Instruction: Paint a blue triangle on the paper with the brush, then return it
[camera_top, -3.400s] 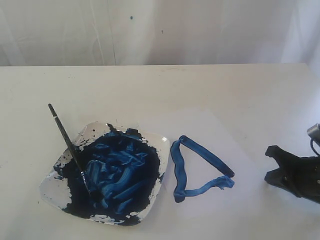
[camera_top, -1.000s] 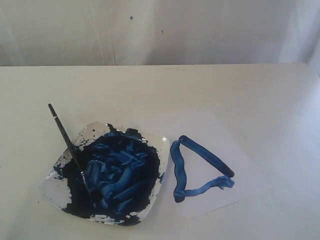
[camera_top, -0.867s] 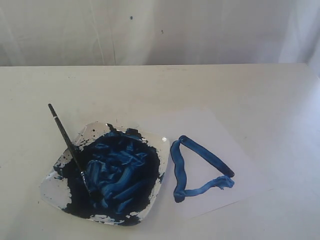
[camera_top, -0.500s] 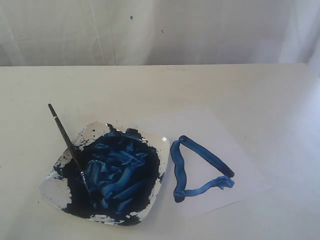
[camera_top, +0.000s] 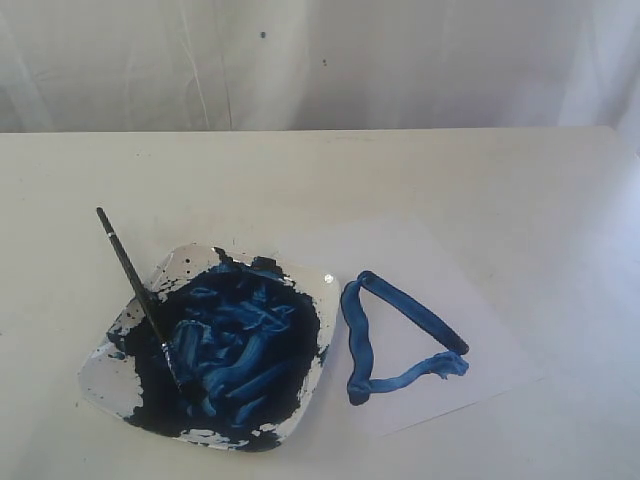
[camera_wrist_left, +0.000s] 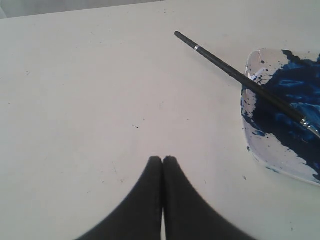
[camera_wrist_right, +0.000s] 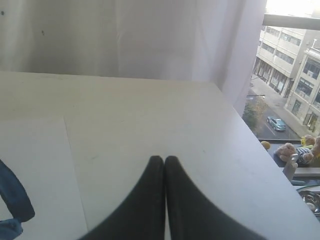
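Brush: the brush (camera_top: 137, 285) lies with its bristles in the paint of the dish (camera_top: 105, 380). Its handle leans on the dish's rim and juts out past it.
Triangle: the blue triangle (camera_top: 357, 340) is closed on the paper (camera_top: 440, 280), just beside the dish.
Left gripper (camera_wrist_left: 163, 160): pressed together, empty, over bare table off the dish's handle side.
Right gripper (camera_wrist_right: 164, 159): pressed together, empty, beyond the paper's edge away from the dish.
Handling: light, thin and stiff, so likely to roll. It is possibly paint-slick near the bristles, though that is hard to tell.
Hold: the clean handle outside the dish's rim.
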